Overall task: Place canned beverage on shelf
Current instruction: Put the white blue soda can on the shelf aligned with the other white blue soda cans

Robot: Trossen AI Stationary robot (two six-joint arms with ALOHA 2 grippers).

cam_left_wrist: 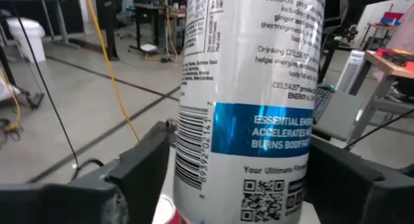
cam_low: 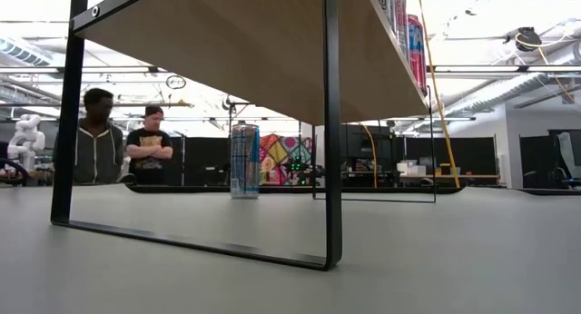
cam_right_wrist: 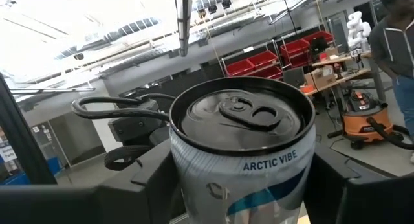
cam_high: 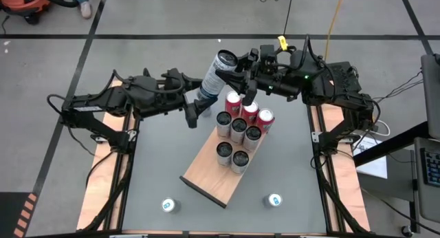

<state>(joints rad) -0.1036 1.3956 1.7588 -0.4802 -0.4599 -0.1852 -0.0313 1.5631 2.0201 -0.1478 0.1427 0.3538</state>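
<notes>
A tall white-and-blue beverage can (cam_high: 214, 76) is held in the air between both arms, beyond the far end of the light-brown wooden shelf board (cam_high: 210, 175).

The left gripper (cam_high: 200, 95) is closing around the can's lower body, and the right gripper (cam_high: 236, 65) is closed about its top end. The can is tilted: its long axis slants from lower left to upper right, with the lid towards the right arm. Eight cans (cam_high: 239, 124) already crowd the shelf's far half, so the can is best uprighted and lowered onto bare board without clipping its neighbours, one gripper releasing first.
</notes>
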